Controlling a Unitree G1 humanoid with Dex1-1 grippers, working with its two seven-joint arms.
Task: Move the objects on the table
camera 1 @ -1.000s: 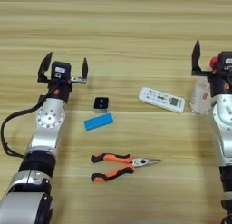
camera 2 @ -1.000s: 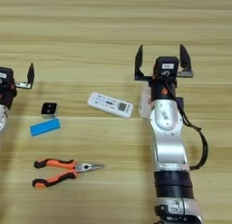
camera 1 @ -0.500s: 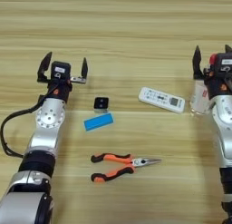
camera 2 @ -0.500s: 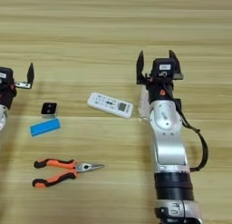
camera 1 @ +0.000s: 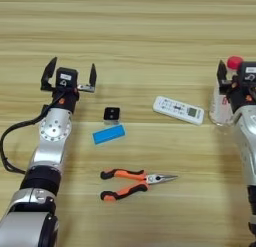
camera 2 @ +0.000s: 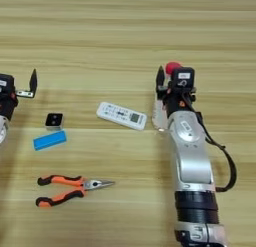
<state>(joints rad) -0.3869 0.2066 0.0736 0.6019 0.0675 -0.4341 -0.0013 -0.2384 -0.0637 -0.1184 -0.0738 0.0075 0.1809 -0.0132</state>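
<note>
right gripper (camera 2: 172, 86): we're clenching on clear plastic bottle with red cap (camera 2: 161, 111), right of white remote control (camera 2: 121, 115) | left gripper (camera 1: 69, 76): we're hovering released, far left of remote

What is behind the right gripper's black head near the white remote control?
Behind the right gripper stands a clear plastic bottle with a red cap. Only the cap and the bottle's left wall show; the rest is covered by the gripper and wrist.

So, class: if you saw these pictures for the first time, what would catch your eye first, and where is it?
The right gripper is at the clear bottle with red cap, right of the white remote. The orange-handled pliers lie near the front, and the left gripper hangs open at the left.
</note>
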